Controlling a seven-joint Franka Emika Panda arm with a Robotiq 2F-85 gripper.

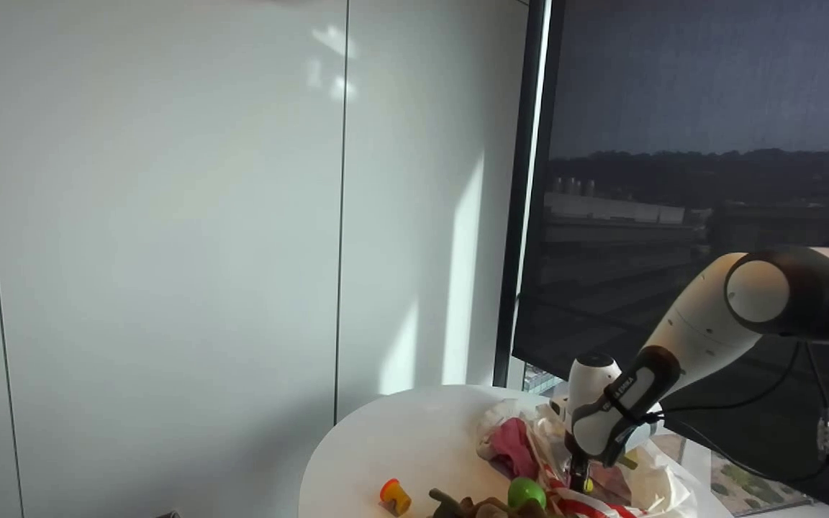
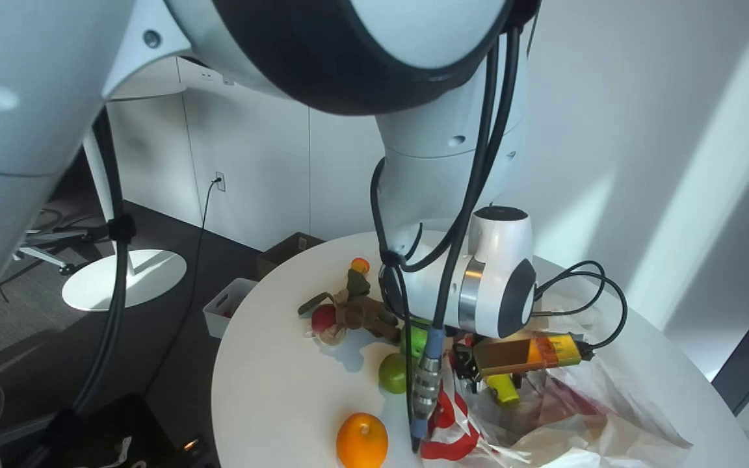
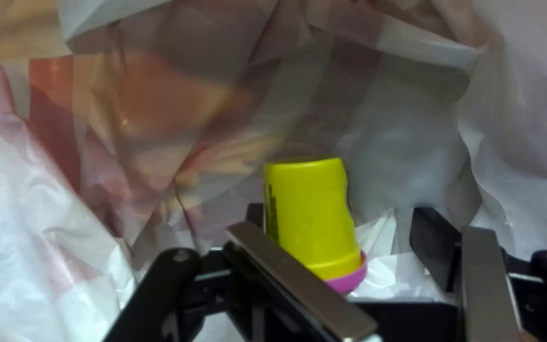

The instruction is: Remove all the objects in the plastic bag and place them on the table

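Yellow tub (image 3: 309,213) with pink lid (image 3: 349,281) is being cradled in the crinkled plastic bag (image 3: 41,247), flanked by the Robotiq gripper (image 3: 354,247). Jaws are being closed from a wide spread; tub is being seen nearer one of them, contact can't be told. Tub is being judged light, stiff, smooth, a bit slippery, not fragile. Grip across the mid-body is being favoured; the lid is being avoided, as it could be popped off. Loose bag film is being flagged: easily pinched along with the tub.
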